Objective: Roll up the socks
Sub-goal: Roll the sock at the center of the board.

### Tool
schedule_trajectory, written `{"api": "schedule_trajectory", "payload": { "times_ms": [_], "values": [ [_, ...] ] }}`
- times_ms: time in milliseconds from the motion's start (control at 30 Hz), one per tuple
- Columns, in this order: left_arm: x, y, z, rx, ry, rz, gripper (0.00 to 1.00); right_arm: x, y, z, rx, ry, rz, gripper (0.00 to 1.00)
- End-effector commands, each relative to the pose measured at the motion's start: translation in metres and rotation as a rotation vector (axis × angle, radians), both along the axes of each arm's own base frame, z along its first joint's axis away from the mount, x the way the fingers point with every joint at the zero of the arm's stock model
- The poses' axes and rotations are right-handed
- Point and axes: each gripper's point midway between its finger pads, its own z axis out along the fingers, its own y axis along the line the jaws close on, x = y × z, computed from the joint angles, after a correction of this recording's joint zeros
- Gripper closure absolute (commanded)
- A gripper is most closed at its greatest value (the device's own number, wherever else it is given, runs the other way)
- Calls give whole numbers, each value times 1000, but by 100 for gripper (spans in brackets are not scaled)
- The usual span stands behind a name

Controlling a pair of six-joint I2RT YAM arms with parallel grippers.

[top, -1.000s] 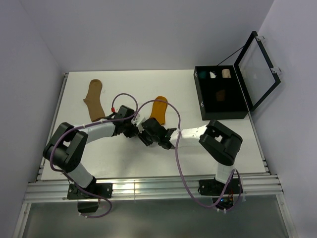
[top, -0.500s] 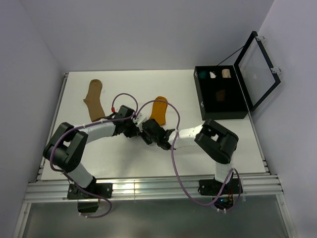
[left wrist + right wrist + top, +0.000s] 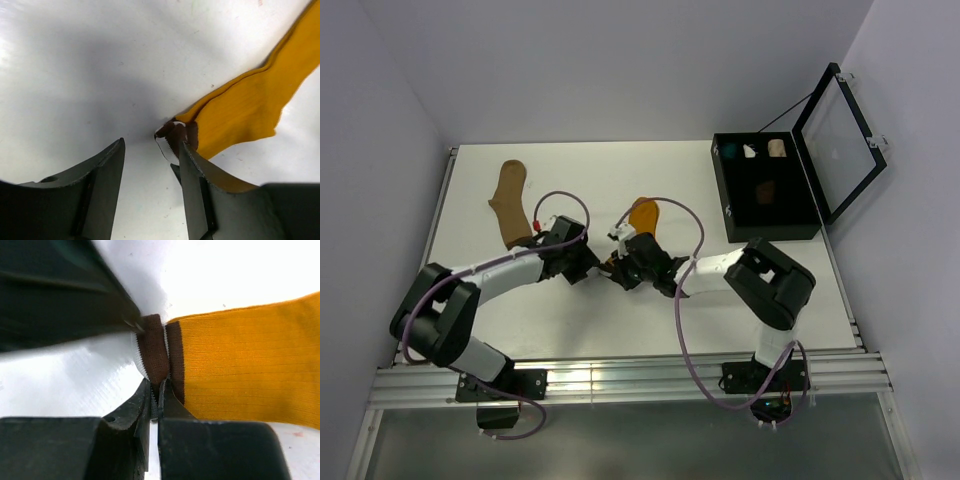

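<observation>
While the top view buries the meeting point under 2 wrists, the right wrist camera shows it plainly: the right pincer (image 3: pixel 154 390) is clamped on the brown, white-edged cuff (image 3: pixel 154 357) of the mustard sock (image 3: pixel 240 360), its jaws pressed together with only fabric between them. The left wrist camera shows the left pincer (image 3: pixel 150 150) with its jaws apart and nothing between them but bare bench (image 3: pixel 75 60). The cuff lies just outside one finger, against its tip.

From above, the mustard sock lies flat near the bench's middle, its toe pointing away from the arms and its cuff end hidden under both pincers. A tan sock (image 3: pixel 510 203) lies well apart at the far left. At the far right stands a black case (image 3: pixel 775 232) with its lid (image 3: pixel 840 135) raised. In its back row sit 3 small bundles (image 3: pixel 749 151), teal, white and cream. A dark item (image 3: pixel 766 190) in a middle compartment is too dim to identify.
</observation>
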Motion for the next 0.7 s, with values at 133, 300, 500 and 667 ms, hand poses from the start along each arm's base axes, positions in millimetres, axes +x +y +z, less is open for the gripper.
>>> {"api": "schedule_trajectory", "payload": {
  "times_ms": [133, 300, 500, 667],
  "values": [
    [7, 8, 45, -111, -156, 132, 44, -19, -23, 4, 281, 367, 3, 100],
    [7, -2, 48, -164, -172, 104, 43, -18, -26, 3, 450, 517, -40, 100],
    [4, -19, 42, -196, -158, 43, 43, -9, -40, -2, 572, 648, -133, 100],
    [4, -32, 31, -186, -137, 10, 43, -4, -54, -14, 614, 720, -216, 100]
  ]
}}
